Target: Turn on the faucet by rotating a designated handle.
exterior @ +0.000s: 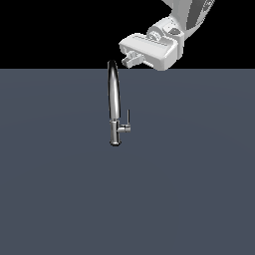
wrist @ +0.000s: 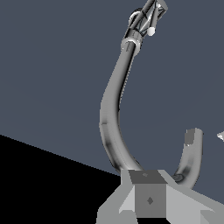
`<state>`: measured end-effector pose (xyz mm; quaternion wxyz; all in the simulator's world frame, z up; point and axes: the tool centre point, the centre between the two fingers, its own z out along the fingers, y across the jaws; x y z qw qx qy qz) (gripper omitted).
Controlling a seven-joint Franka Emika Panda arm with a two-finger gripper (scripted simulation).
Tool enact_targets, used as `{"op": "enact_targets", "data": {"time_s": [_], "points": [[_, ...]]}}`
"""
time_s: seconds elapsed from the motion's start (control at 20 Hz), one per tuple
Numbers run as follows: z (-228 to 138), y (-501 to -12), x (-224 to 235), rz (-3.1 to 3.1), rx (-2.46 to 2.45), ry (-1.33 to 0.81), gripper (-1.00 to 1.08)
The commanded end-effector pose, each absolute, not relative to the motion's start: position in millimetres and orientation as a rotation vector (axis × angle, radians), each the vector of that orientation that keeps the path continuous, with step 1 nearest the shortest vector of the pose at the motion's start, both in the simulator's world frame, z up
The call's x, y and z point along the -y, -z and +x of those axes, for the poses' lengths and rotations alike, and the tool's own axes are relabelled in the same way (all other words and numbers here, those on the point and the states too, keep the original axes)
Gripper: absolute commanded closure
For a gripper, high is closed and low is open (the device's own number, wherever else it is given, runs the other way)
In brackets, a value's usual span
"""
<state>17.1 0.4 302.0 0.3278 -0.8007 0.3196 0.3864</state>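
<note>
The chrome faucet [exterior: 114, 99] stands upright on the grey floor, its narrow arched spout rising from a short base. The handle [exterior: 128, 118] is a thin upright rod on a side stub, on the exterior view's right of the base. My gripper [exterior: 130, 59] hangs just above and to the right of the spout's top, well above the handle, touching nothing. In the wrist view the fingers [wrist: 148, 197] appear together as one block, holding nothing. The spout [wrist: 111, 113] curves close under them. The base and handle cluster [wrist: 146, 17] lies far off.
A flat dark grey floor [exterior: 189, 189] spreads around the faucet. Nothing else stands on it. The background beyond its far edge is black.
</note>
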Motion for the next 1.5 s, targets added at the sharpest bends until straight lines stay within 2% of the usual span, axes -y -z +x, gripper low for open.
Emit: {"op": "enact_targets", "data": {"time_s": [0.0, 0.5, 0.9, 1.45], "points": [[27.7, -285.9, 1.5, -2.017, -0.875, -1.049, 1.08], [63.2, -210.3, 5.7, -1.665, -1.023, -1.189, 1.08], [77.7, -156.8, 3.0, -1.425, -1.107, -1.263, 1.08], [82.3, -128.1, -1.7, -1.299, -1.145, -1.294, 1.08]]}}
